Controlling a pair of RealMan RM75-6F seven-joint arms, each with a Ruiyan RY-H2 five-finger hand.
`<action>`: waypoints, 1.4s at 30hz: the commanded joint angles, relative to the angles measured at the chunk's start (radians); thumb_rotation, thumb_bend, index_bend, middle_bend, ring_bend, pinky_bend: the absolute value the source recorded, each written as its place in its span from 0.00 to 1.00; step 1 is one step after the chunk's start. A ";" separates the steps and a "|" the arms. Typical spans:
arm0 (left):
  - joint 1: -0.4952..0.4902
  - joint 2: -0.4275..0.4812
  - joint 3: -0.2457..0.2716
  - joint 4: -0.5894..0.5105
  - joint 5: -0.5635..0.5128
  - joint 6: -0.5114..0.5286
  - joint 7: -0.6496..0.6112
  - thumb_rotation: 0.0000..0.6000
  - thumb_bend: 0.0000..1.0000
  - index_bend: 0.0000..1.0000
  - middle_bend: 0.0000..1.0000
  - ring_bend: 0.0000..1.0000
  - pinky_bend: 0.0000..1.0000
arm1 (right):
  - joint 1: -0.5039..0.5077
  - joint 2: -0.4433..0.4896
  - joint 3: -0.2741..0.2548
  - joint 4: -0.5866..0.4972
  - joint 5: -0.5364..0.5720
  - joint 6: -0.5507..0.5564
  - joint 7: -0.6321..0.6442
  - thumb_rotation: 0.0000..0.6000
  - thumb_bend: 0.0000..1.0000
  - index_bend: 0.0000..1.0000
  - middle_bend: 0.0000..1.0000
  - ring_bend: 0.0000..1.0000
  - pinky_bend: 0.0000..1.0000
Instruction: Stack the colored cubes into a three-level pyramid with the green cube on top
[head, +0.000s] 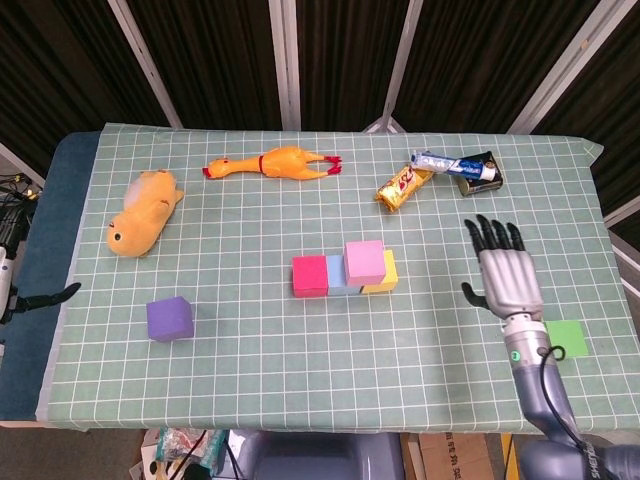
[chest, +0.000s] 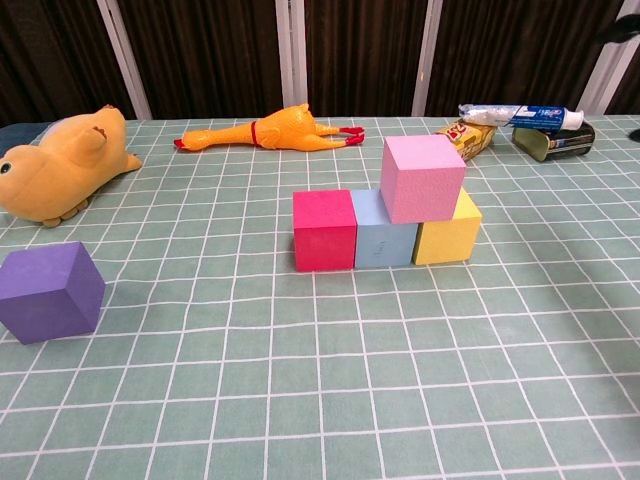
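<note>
- While the base row of three is set — magenta cube (chest: 324, 230), light-blue cube (chest: 384, 243), yellow cube (chest: 449, 236), touching side by side — only one second-level block is placed: the pink cube (chest: 422, 178), resting across the blue/yellow seam.
- Step in hand is judged as: second level half done; one more cube needed on the magenta/blue seam, then the green on top.
- Right hand (head: 505, 278) is seen in head view and just at the edge of chest view, raised well right of the stack, fingers spread apart, nothing held.
- Left hand is seen in head view only.
- Purple cube (chest: 50, 291) sits alone, front-left of the table (head: 300, 375), well apart from the stack; prob. the next pick, as it's needed beside the pink.
- Green cube (head: 567, 335) lies near the right edge, partly hidden behind the right wrist.
- Next move calls for a square, level set-down; w/ edges flush to the pink so the top block gets a flat seat.
- Cubes look like matte foam, sharp-edged, faintly grainy; prob. light & easily nudged.
- Cloth is green w/ a white grid, flat.
</note>
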 joint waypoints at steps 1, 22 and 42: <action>-0.004 -0.020 0.005 0.007 0.005 0.009 0.023 1.00 0.07 0.00 0.04 0.02 0.07 | -0.154 0.055 -0.088 0.049 -0.146 0.078 0.145 1.00 0.34 0.00 0.00 0.00 0.00; 0.027 -0.104 0.131 -0.023 0.116 0.035 0.218 1.00 0.04 0.00 0.06 0.02 0.07 | -0.399 0.064 -0.060 0.220 -0.384 0.105 0.389 1.00 0.35 0.00 0.00 0.00 0.00; 0.020 -0.237 0.180 -0.022 0.084 0.043 0.445 1.00 0.04 0.00 0.17 0.03 0.09 | -0.470 0.102 0.028 0.203 -0.442 0.037 0.477 1.00 0.35 0.00 0.00 0.00 0.00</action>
